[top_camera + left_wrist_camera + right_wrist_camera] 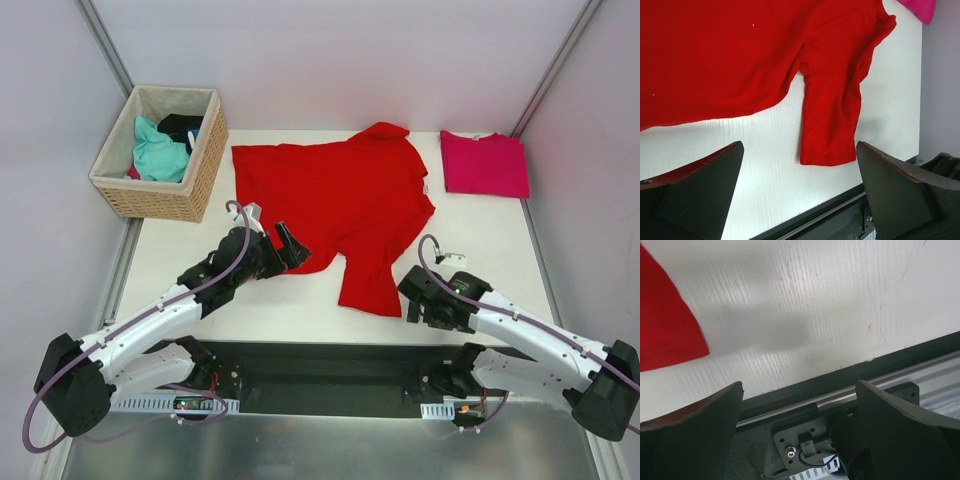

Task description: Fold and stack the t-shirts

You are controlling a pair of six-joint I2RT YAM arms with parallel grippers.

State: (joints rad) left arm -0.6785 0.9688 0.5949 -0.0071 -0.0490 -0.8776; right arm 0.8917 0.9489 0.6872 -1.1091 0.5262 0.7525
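A large red t-shirt (pixel 330 195) lies spread, partly rumpled, across the middle of the white table, one sleeve (pixel 370 285) pointing toward the near edge. A magenta t-shirt (pixel 485 163) lies folded at the back right. My left gripper (pixel 297 250) hovers open at the red shirt's near-left hem, with nothing between its fingers. In the left wrist view the red t-shirt (pixel 740 55) and its sleeve (pixel 830 125) lie ahead of the left gripper (pixel 800 190). Just right of the sleeve, my right gripper (pixel 408 300) stands open and empty. The right wrist view shows the right gripper (pixel 800 425) over the table edge and a red t-shirt corner (pixel 665 330).
A woven wicker basket (pixel 205 165) stands at the back left, holding teal cloth (pixel 160 150) and dark cloth. A black rail (pixel 330 365) runs along the table's near edge between the arm bases. Grey walls close in on both sides.
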